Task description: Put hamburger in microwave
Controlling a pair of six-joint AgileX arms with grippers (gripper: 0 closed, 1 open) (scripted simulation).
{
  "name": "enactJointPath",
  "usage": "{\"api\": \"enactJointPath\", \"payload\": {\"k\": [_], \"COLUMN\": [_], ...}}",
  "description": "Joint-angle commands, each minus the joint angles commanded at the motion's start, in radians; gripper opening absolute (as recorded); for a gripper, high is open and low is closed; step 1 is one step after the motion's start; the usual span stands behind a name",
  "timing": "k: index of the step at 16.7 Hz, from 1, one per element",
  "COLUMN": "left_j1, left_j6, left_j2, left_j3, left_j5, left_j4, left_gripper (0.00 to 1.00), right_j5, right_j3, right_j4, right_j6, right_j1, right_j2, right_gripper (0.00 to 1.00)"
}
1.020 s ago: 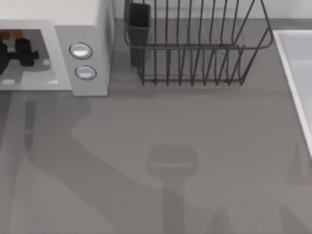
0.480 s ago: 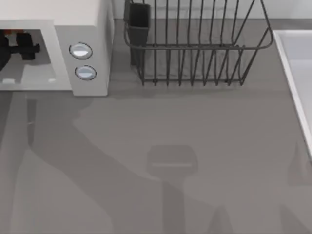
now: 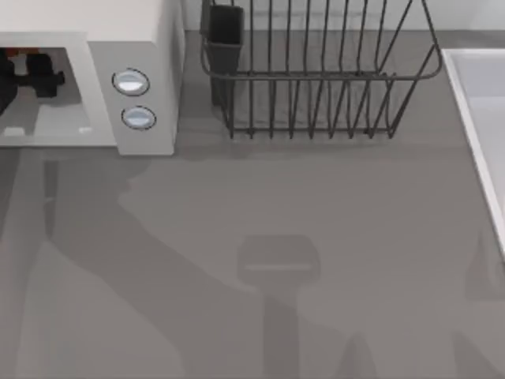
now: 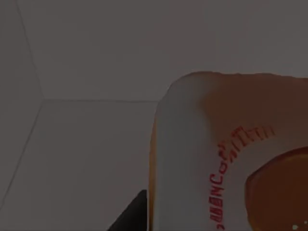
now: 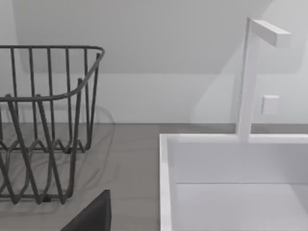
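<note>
**Inspector:** What could not be made out?

**Assessor:** A good deal. In the top view the left gripper (image 3: 35, 75) sat deep in the grey cavity of the microwave (image 3: 118, 31) at the table's far left, cut off by the picture's edge — a black shape, its fingers not separable. Whether they were spread or pressed together, I cannot tell. A sliver of orange, the hamburger (image 3: 24, 55), showed just behind that black shape, against the cavity's back.

**Inspector:** And the left wrist view?

**Assessor:** Dim. The hamburger (image 4: 231, 159) loomed close, orange and white with red lettering too distorted to read, running off the picture's edge. One dark fingertip (image 4: 132, 216) showed beside it; contact could not be confirmed. Behind were the cavity's plain grey walls.

**Inspector:** The right arm?

**Assessor:** Parked at the table's right. Its wrist view showed a single dark finger (image 5: 94, 214), the wire rack (image 5: 43, 120) and the white sink (image 5: 231, 163) with its faucet (image 5: 250, 72) — state not determinable.

**Inspector:** Changes from a second earlier?

**Assessor:** The left gripper had gone farther into the cavity, towards its back, and less orange was exposed. The two knobs (image 3: 131, 82), the rack and the sink were unchanged.
</note>
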Motion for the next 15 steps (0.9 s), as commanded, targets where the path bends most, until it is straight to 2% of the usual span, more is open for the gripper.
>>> {"api": "enactJointPath", "payload": {"k": [9,15], "left_j1": [0.000,0.000], "left_j6": [0.000,0.000], "left_j2": [0.000,0.000], "left_j3": [0.000,0.000], "left_j5": [0.000,0.000], "left_j4": [0.000,0.000], "left_gripper": [0.98,1.00], "right_j5": [0.000,0.000], "right_j3": [0.000,0.000], "right_j4": [0.000,0.000], "right_j6": [0.000,0.000], "right_j1": [0.000,0.000], "right_j2": [0.000,0.000], "right_gripper": [1.00,1.00]}}
